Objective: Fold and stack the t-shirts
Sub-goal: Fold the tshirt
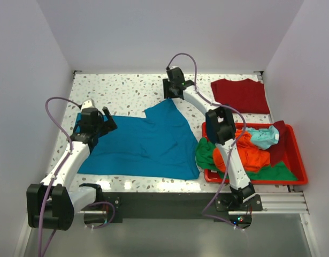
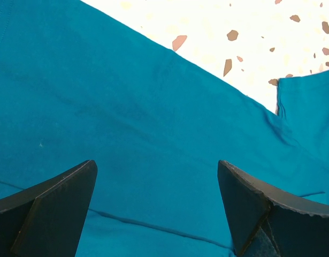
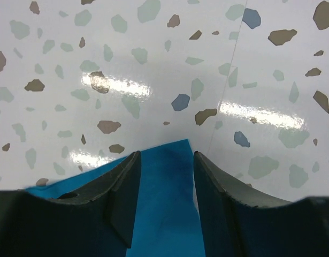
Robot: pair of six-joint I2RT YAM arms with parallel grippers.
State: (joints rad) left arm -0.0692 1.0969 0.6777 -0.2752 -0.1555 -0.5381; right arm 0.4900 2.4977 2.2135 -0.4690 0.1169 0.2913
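A teal-blue t-shirt [image 1: 148, 142] lies spread on the speckled table [image 1: 127, 88], its far corner pointing up the middle. My right gripper [image 1: 170, 94] is down at that far corner. In the right wrist view the corner of the teal-blue t-shirt [image 3: 165, 214] lies between the right gripper's [image 3: 165, 160] half-spread jaws, with no gap on either side. My left gripper [image 1: 107, 119] hovers over the shirt's left side. In its wrist view the left gripper [image 2: 156, 176] stands wide open above the teal-blue t-shirt [image 2: 153, 128]. A folded dark red t-shirt [image 1: 240, 95] lies at the back right.
A red bin [image 1: 297, 152] at the right holds a heap of shirts: orange [image 1: 250, 155], green [image 1: 206, 155], pale aqua [image 1: 263, 136] and a dark red piece [image 1: 277, 143]. White walls close in the table on three sides.
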